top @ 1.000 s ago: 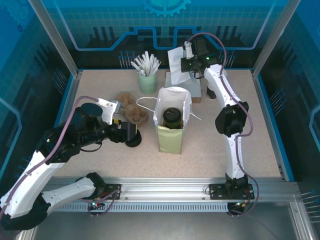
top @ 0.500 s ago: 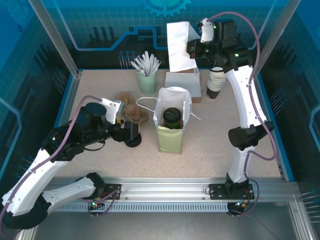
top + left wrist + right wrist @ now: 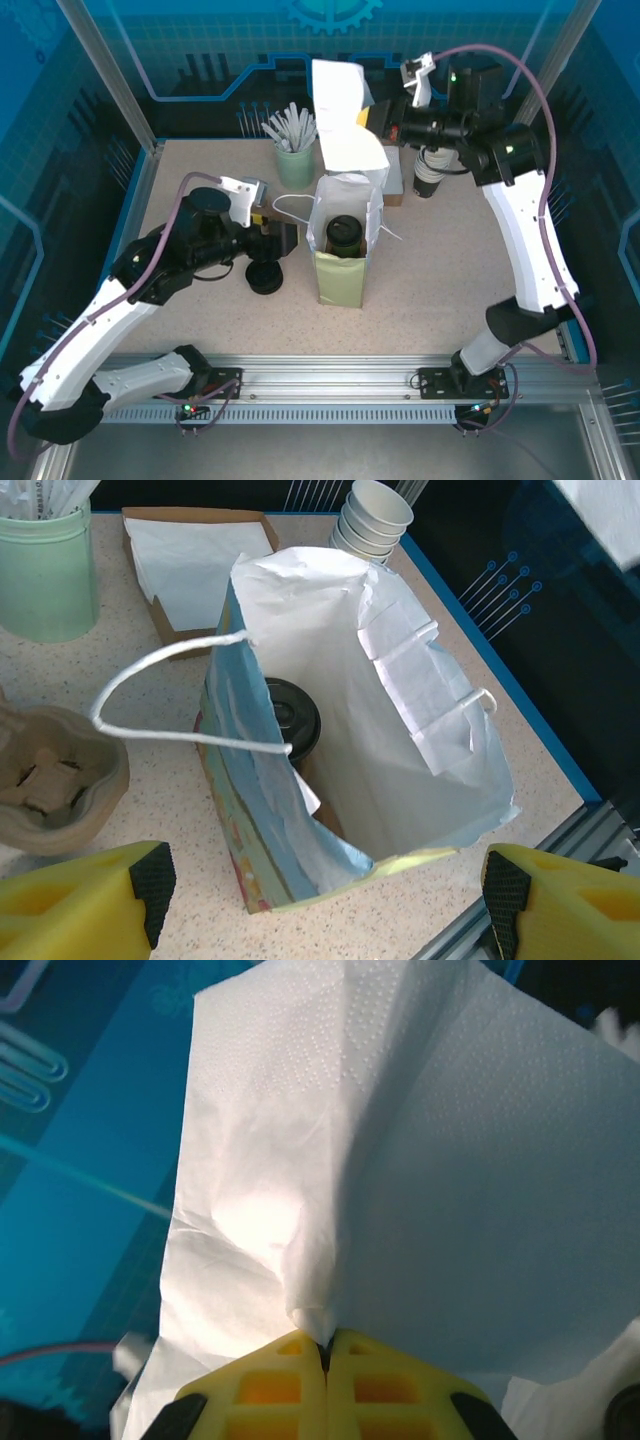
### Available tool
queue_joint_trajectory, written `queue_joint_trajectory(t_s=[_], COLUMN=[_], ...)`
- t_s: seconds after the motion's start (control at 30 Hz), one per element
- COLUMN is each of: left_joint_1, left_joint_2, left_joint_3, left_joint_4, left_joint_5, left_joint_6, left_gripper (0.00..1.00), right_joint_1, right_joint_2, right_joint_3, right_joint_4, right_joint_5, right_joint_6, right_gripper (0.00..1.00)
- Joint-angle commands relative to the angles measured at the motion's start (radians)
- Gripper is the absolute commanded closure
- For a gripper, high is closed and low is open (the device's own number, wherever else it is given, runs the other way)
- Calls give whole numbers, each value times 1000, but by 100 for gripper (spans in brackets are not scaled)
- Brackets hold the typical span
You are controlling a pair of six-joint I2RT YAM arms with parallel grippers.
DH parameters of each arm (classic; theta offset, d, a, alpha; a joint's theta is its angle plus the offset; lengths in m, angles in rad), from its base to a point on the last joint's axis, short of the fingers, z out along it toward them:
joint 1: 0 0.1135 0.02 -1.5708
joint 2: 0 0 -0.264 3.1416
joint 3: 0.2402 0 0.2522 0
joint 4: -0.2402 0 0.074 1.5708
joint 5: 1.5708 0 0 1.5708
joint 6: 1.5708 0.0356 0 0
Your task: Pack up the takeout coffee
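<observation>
Top external view: the small dark cup with a round black plastic lid, the takeout coffee (image 3: 343, 236), stands upright inside the open white-and-green paper bag (image 3: 340, 282) at the middle of the speckled table (image 3: 450, 270). Just left of the bag, the left claw (image 3: 328, 885) is spread wide and empty. A loose low black lid (image 3: 266, 278) lies near it. Above the far side of the bag, the right claw (image 3: 325, 1345) is pinched tight on a white paper napkin (image 3: 400, 1160). A stack of lidless cups (image 3: 430, 165) stands far right.
</observation>
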State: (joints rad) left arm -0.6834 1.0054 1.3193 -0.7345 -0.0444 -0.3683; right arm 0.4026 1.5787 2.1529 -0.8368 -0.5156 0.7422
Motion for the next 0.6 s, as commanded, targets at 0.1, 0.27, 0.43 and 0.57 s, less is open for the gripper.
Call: queue_joint_trajectory(t_s=[0.1,0.27,0.43,0.57], left_joint_1=[4,5,3,2], left_joint_2=[32,69,98,143], left_joint_3=[4,6,6,19], left_joint_4=[106,126,148,135], left_joint_5=[-2,8,-4,15], left_joint_6=[-10,-2,-23,-41], left_gripper=[17,17,24,25], right_joint_1=[109,137,147,158], right_joint_2=[-145,-282,-345,-339], right_joint_3=[-217,-462,-595,-623], right_joint_4=[175,312,405,422], right_joint_5=[39,147,198,192], right_joint_6=[161,250,280,302], right_gripper=[100,100,100,100])
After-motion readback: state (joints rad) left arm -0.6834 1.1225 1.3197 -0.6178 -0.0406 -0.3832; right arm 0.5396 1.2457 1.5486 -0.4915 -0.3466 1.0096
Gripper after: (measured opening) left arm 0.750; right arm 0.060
